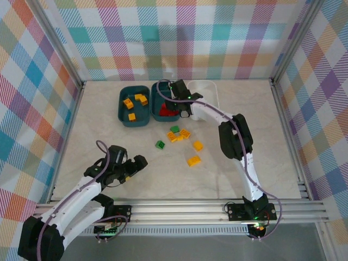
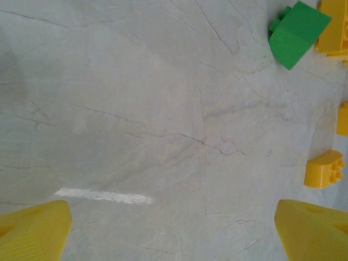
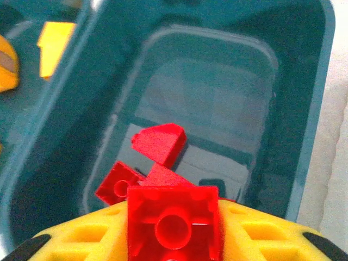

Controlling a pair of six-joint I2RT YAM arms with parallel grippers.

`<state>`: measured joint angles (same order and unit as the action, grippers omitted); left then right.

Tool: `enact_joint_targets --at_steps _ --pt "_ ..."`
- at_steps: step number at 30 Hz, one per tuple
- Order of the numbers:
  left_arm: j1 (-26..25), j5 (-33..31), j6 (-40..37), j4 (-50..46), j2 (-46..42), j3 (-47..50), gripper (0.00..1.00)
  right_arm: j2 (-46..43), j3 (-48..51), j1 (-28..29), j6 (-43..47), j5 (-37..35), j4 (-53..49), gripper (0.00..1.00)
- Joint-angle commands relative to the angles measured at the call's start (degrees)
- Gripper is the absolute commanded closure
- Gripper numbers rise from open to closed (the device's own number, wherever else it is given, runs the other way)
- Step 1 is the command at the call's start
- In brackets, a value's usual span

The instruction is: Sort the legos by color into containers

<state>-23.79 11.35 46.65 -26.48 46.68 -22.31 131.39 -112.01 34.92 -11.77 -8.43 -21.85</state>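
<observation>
My right gripper (image 1: 182,104) hangs over the middle dark teal container (image 1: 161,93), shut on a red lego (image 3: 174,223) that sits between its yellow fingers (image 3: 87,234). Below it, more red legos (image 3: 160,142) lie on that container's floor (image 3: 217,119). The left teal container (image 1: 124,111) holds yellow legos (image 1: 141,99). A white container (image 1: 209,89) stands to the right of the middle one. My left gripper (image 1: 130,167) is open and low over bare table at the near left, with nothing between its fingers (image 2: 35,228). Loose green (image 1: 160,144) and yellow legos (image 1: 193,160) lie mid-table.
In the left wrist view a green lego (image 2: 296,33) and a yellow lego (image 2: 325,169) lie ahead and to the right. A white mark (image 2: 103,196) is on the tabletop. Checkered walls and metal rails (image 1: 190,205) enclose the table.
</observation>
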Motion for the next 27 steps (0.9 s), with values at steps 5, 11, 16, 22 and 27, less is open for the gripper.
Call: enact_joint_targets --at_steps 5,11,16,22,27 --pt "-5.7 -5.2 -3.8 2.3 11.4 -8.0 0.0 -3.5 -2.9 -0.2 1.5 1.7 -3.9 0.35" --pt "-10.2 -11.7 -10.5 -0.2 27.3 -19.7 0.04 -21.4 17.2 0.1 -0.7 1.4 7.9 0.34" --pt "-11.5 -15.3 -17.5 -0.6 39.5 -30.5 0.15 -36.8 36.7 0.2 -5.1 0.1 13.9 0.33" --pt "-11.7 -17.4 -26.2 -0.7 52.9 -41.8 0.22 -49.0 55.7 0.2 -9.0 -1.6 16.4 0.32" --pt "-11.6 -18.1 -27.8 -2.4 60.2 -47.7 0.27 -54.6 65.2 0.1 -9.3 -4.5 17.5 0.32"
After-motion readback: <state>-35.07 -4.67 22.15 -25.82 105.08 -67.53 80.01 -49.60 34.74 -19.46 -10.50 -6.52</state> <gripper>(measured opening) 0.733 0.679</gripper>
